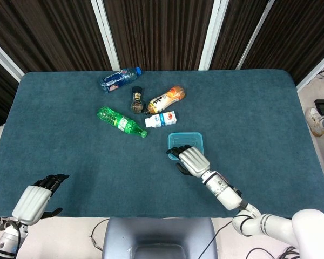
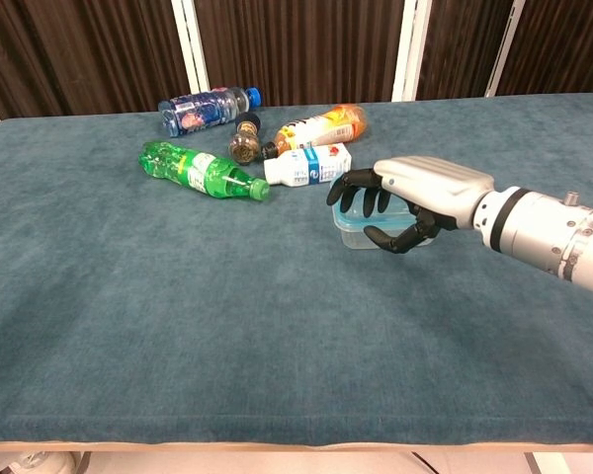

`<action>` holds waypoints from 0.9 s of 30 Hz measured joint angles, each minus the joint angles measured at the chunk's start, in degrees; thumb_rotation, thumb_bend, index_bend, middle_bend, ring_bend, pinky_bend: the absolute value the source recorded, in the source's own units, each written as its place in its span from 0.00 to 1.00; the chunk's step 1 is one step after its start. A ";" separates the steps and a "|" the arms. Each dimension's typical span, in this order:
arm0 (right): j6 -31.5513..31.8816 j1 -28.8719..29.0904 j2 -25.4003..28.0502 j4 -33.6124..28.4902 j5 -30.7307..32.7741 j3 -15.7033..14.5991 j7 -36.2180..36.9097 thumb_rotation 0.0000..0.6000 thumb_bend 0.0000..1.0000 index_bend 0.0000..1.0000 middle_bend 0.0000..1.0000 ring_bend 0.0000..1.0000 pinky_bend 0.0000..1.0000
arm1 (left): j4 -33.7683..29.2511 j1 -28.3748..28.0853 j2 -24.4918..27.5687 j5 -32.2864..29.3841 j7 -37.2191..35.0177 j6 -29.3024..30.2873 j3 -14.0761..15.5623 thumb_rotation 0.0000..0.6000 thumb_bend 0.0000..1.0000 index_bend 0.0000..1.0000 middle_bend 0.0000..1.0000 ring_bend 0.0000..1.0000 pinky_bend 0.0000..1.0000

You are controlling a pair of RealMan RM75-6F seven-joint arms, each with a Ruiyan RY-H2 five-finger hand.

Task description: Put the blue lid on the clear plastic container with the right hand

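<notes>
Your right hand [image 2: 405, 202] sits over the near edge of the clear plastic container [image 2: 361, 232], fingers curled down onto the blue lid [image 1: 186, 141] and thumb just short of the near wall. The lid already lies on top of the container, so I judge you are at the seating step. Whether the hand grips the lid or only presses it, I cannot tell. Next, press evenly along the rim, then lift straight up.

The head view shows the lid squared over the container, just near-side of the white carton [image 1: 161, 120]. The chest view shows the thumb under the fingers. Only the head view shows your left hand [image 1: 36, 197], fingers loosely curled and holding nothing.
</notes>
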 measured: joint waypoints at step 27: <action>-0.58 -0.22 -0.75 2.15 -0.62 -1.01 1.20 1.00 0.65 0.37 0.38 0.37 0.46 | 0.02 0.00 0.07 -0.02 -0.21 0.01 -0.02 1.00 0.33 0.18 0.20 0.22 0.43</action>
